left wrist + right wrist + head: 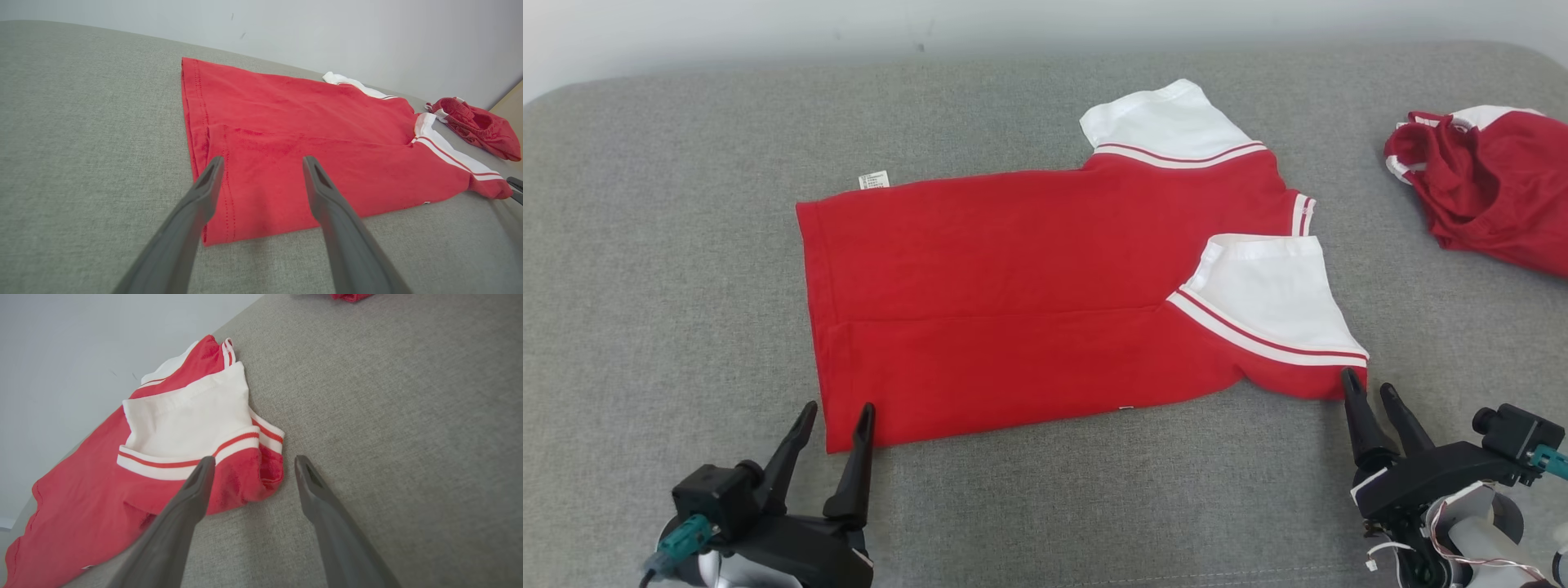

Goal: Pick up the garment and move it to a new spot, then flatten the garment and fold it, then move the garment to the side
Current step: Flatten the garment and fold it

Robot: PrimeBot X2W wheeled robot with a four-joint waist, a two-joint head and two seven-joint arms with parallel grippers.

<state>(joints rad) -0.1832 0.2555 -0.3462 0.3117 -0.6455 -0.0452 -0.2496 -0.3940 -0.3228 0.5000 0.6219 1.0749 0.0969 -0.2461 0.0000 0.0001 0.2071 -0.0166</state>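
Lower left, the left gripper (840, 407) sits wide open, fingers straddling the hem corner of the shirt (1013, 269), which lies flat mid-frame on the grey cushion (645, 204). Looks like the folding step (near edge seems turned in once, sleeve on top). Lower right, the right gripper (1368, 380) is parted too, at the sleeve corner. Next, I'd guess, both pinch and lift evenly. Can't tell if the tips touch cloth. The spare garment (1494, 180) upper right is cut off.
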